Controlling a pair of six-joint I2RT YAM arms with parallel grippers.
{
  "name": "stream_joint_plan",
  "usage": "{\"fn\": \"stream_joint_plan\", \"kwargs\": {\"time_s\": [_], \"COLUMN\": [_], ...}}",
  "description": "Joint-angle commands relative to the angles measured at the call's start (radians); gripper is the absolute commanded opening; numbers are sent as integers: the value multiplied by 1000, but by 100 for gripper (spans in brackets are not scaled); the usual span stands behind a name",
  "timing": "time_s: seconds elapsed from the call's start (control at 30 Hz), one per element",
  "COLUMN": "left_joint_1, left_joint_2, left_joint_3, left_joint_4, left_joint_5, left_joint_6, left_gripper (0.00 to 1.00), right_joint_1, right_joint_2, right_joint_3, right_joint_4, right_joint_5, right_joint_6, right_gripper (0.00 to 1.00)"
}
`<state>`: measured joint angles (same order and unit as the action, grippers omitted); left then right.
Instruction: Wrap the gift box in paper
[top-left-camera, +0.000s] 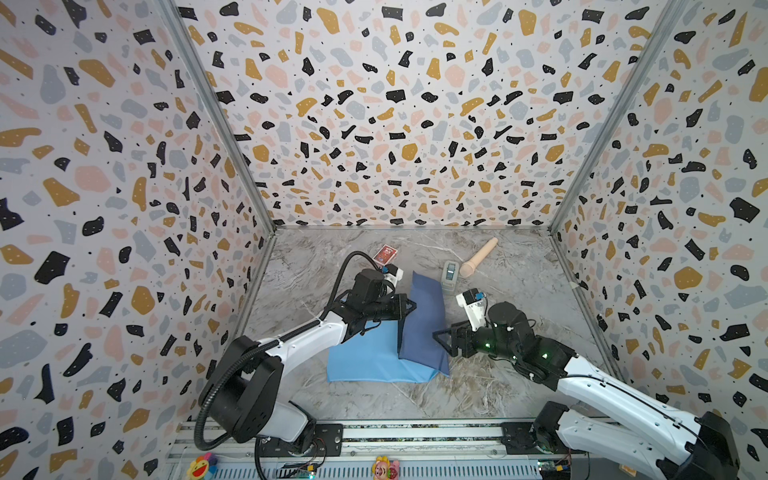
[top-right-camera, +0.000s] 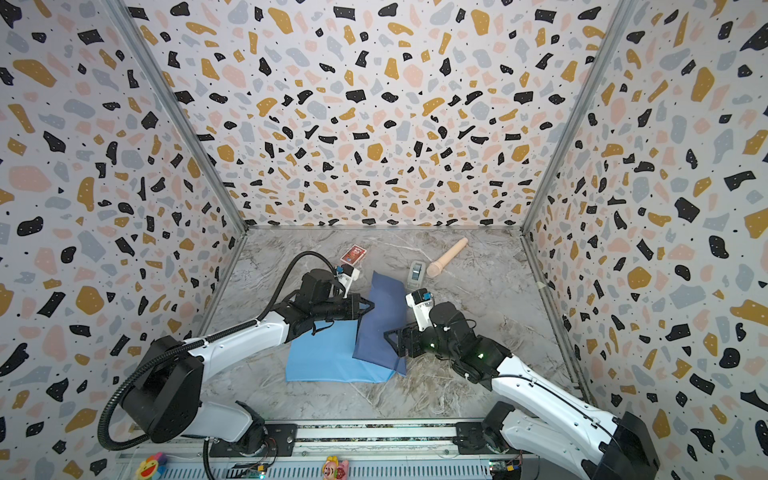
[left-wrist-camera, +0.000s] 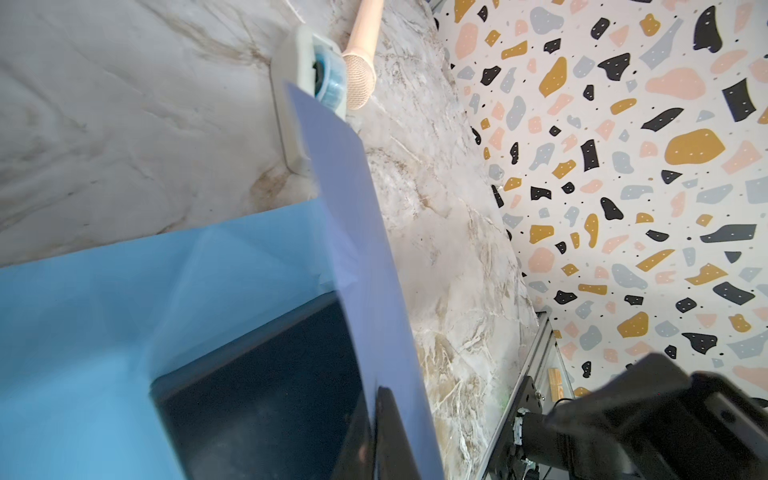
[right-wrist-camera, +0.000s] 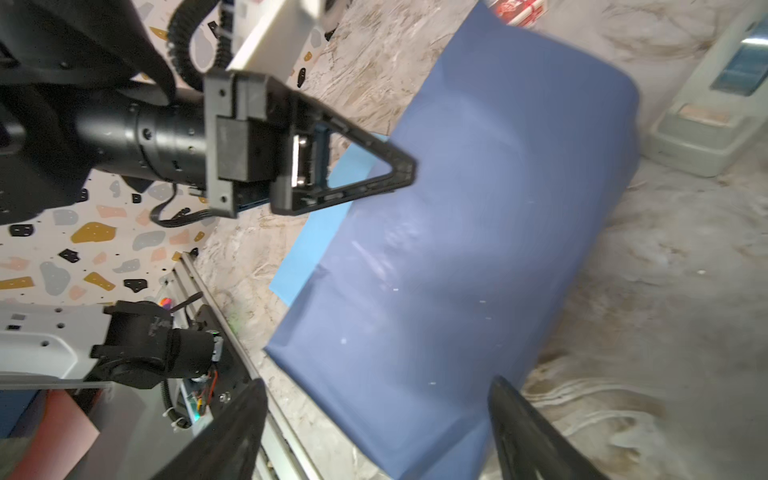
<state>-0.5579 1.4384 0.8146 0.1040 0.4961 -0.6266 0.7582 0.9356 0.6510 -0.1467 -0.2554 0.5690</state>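
While pinching the paper (top-left-camera: 424, 322) by its raised edge in the closed left tool (top-left-camera: 411, 307), stands that flap upright alongside the gift box (left-wrist-camera: 266, 386). Has the gift box on the sheet's flat half, mid desk (top-left-camera: 478, 386). Hangs the right tool (top-left-camera: 436, 336), parted wide and empty, just right of the gift box.

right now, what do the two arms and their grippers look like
The left arm and right arm have white shells with black joints. A black ribbed hose loops along the left one; green lights dot the right. The left gripper and right gripper are black, with triangular open-frame fingers.
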Motion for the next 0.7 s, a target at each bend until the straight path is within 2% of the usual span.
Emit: {"fn": "stream_joint_plan", "kwargs": {"time_s": [0.0, 0.2, 0.4, 0.67], "left_joint_1": [29, 67, 82, 85], "left_joint_2": [-36, -82, -93, -74], "left_joint_3": [-44, -92, -123, -127], "left_joint_4": [-1, -4, 8, 18], "left_joint_5": [40, 32, 32, 21], "left_joint_6": [37, 37, 40, 47], "left_gripper": [0, 0, 0, 0], "right_joint_1": [-82, -159, -164, -164], "right_joint_2": [44, 199, 346, 467], "right_joint_3": [50, 77, 124, 151], "right_joint_4": [-47, -12, 16, 77], "right_joint_5": [-112, -105, -130, -175], "right_joint_6": [-27, -3, -21, -8], "right_gripper": [88, 93, 96, 96]}}
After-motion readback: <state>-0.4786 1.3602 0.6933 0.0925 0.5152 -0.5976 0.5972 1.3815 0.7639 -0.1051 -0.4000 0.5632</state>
